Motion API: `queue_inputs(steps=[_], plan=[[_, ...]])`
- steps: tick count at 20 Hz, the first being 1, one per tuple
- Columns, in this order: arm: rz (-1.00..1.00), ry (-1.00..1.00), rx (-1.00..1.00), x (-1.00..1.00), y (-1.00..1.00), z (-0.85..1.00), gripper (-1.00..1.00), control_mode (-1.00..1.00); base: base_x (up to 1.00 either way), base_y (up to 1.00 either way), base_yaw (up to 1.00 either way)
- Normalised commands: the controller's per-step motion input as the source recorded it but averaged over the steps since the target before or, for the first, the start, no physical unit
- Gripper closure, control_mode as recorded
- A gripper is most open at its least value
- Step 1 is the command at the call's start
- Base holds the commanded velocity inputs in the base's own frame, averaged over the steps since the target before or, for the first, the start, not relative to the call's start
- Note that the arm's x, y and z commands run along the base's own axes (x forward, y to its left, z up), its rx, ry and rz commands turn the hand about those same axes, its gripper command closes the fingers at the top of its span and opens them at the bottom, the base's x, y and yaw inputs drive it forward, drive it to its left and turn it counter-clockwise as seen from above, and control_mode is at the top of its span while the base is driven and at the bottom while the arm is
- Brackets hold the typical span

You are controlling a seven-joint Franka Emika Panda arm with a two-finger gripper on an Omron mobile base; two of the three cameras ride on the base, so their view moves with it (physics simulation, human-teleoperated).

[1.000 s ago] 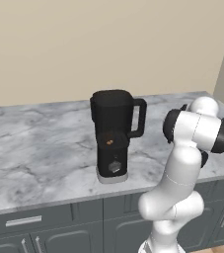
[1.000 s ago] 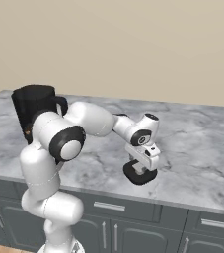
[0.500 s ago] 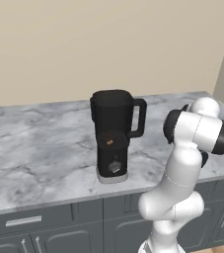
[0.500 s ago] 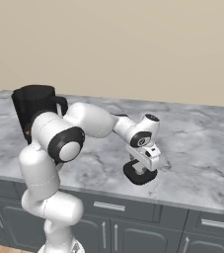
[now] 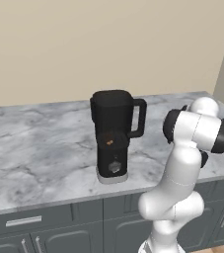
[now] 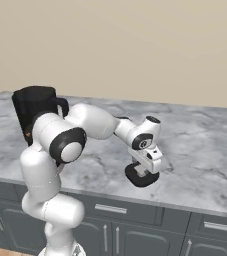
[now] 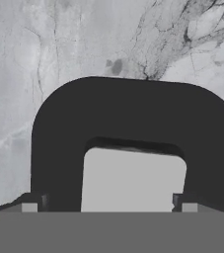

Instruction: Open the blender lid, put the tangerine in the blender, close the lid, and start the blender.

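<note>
a kitchen: grey marble counter (image 5: 44,148), dark cabinet drawers (image 5: 24,222), blender (image 5: 113,133)

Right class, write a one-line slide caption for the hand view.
Open fingers straddling the flat black blender lid with its light grey square cap, lying on the grey marble counter.

The blender (image 5: 113,133) is black, with a grey foot and a small orange spot on its front. The blender lid (image 7: 128,123) is black too, and its square cap in the centre is light grey. The tabletop (image 5: 39,148) has a marble pattern, light grey with darker grey veins. The cabinet fronts (image 5: 44,227) under it are dark grey-blue with silver handles. The wall (image 5: 84,44) is plain beige. The arm (image 6: 92,125) is white with dark joints.
</note>
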Motion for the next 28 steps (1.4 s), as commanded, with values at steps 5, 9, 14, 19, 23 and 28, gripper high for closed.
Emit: queue_inputs(steps=[5, 9, 14, 19, 23, 28], plan=[[0.0, 0.0, 0.0, 0.0, -0.11, -0.34, -1.0, -1.0, 0.0, 0.0, 0.0], [0.0, -0.02, 0.0, -0.02, -0.16, 0.0, -1.0, -1.0, 0.0, 0.0, 0.0], [0.0, 0.0, 0.0, 0.0, 0.0, -0.23, -1.0, -1.0, 0.0, 0.0, 0.0], [0.0, 0.0, 0.0, 0.0, 0.0, -0.57, -1.0, -1.0, 0.0, 0.0, 0.0], [0.0, 0.0, 0.0, 0.0, 0.0, -0.62, -1.0, -1.0, 0.0, 0.0, 0.0], [0.0, 0.0, -0.02, 0.0, 0.17, -0.54, 1.0, -1.0, 0.0, 0.0, 0.0]])
